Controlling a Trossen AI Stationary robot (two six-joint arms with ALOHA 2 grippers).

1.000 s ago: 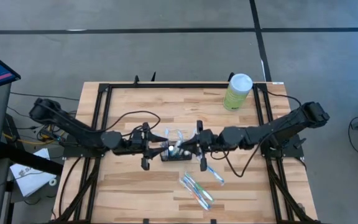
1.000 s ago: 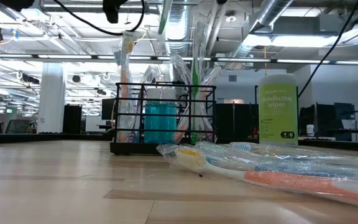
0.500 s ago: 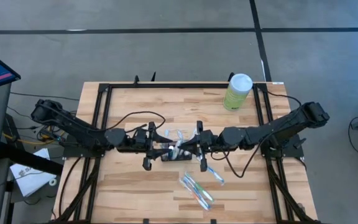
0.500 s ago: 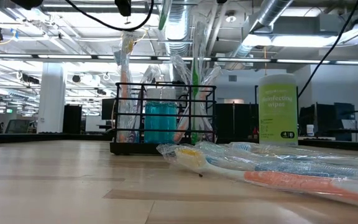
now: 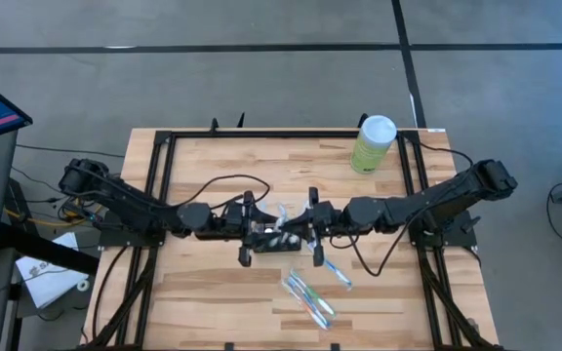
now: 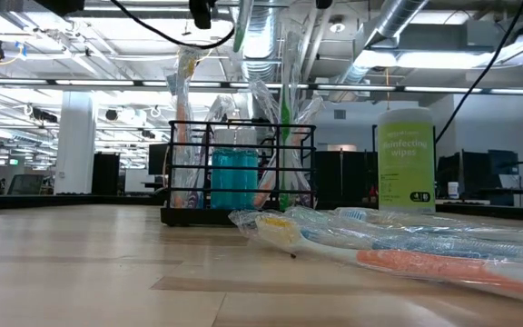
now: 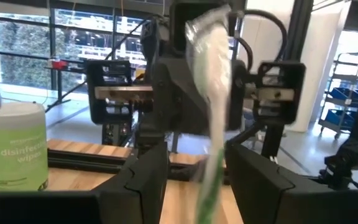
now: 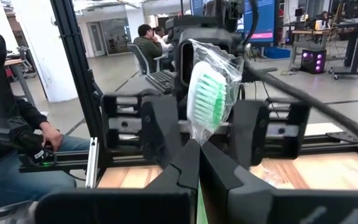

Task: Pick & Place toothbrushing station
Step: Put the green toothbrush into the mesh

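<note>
The toothbrushing station (image 5: 273, 241) (image 6: 239, 173), a low black wire holder, stands mid-table with several wrapped toothbrushes and a teal item in it. A wrapped green toothbrush (image 8: 207, 87) (image 6: 286, 100) stands upright over it, and my right gripper (image 8: 197, 149) (image 5: 293, 230) is shut on it. My left gripper (image 7: 197, 163) (image 5: 260, 232) comes level from the table's left. It is open, one finger on either side of that same toothbrush (image 7: 215, 118), and no touch shows. My right gripper pinches the wrapped green toothbrush just below its bristle head (image 8: 197, 135) between its two fingers. The fingers lie level, coming from the table's right, across the brush. The brush stands upright, head above the fingers, and its handle (image 6: 285, 168) hangs in the air above the holder.
Several loose wrapped toothbrushes (image 5: 310, 291) (image 6: 389, 243) lie on the table near the holder, toward the front edge. A pale-green wipes canister (image 5: 373, 143) (image 6: 405, 159) stands at the back right. A seated person (image 8: 5, 143) shows beyond the table.
My left gripper has gone toward the table's right, up to the holder and the upright green toothbrush, with its fingers still open. The toothbrush and the holder stand as before.
</note>
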